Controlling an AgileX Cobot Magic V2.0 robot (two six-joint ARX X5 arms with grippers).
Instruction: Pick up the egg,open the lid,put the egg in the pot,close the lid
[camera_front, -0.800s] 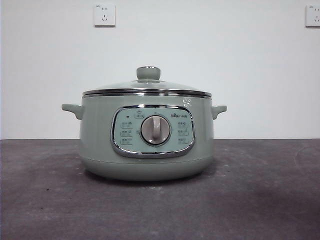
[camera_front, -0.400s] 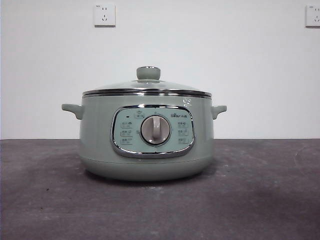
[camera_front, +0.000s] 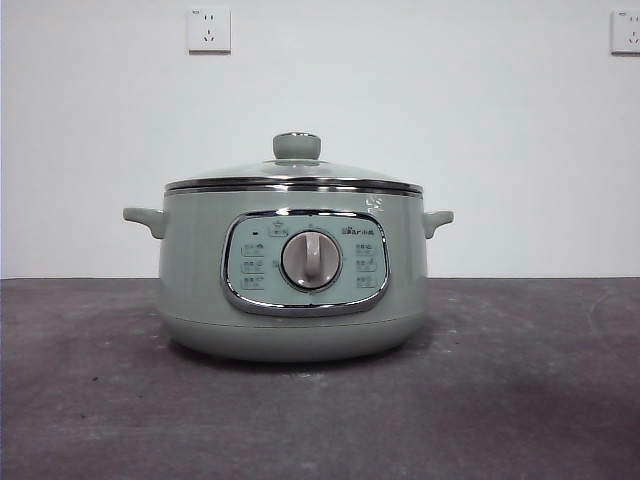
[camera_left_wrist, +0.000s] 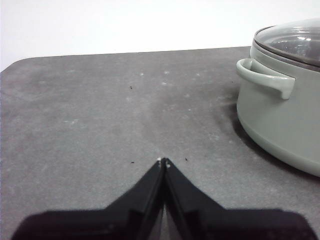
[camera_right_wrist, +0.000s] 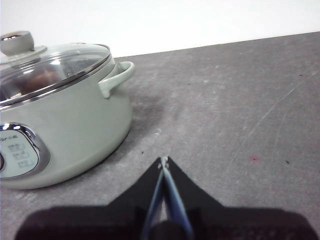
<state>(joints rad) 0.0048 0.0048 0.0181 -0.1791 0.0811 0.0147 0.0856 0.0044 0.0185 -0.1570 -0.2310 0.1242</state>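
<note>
Pot (camera_front: 293, 300) standing at the middle of the dark grey table (camera_front: 520, 400), pale sage-green, with the chrome-framed control panel (camera_front: 305, 262) and the central dial (camera_front: 311, 260) facing the front camera. Lid (camera_front: 293, 172) sitting closed on the pot, chrome rim flat all around, pale green knob (camera_front: 297, 146) upright on top. Two small side handles, one on each side of the pot body (camera_front: 147, 219) (camera_front: 437, 219).

Egg seen only through the glass in the right wrist view, as a reddish-brown shape (camera_right_wrist: 39, 80) inside the pot; blurred by reflections, so exact position inside not clear.

Left gripper (camera_left_wrist: 163, 161) low over the bare table, jaws pressed together with the tips meeting, nothing between them. Well apart from the pot, with one side handle (camera_left_wrist: 265, 79) and a part of the lid (camera_left_wrist: 295, 42) visible at the edge of that view.

Right gripper (camera_right_wrist: 163, 160) also low over the table on the other side of the pot, jaws together and empty, well apart from the pot. Neither arm visible in the front view.

White wall behind, with two sockets (camera_front: 209, 30) (camera_front: 625, 31) high up
</note>
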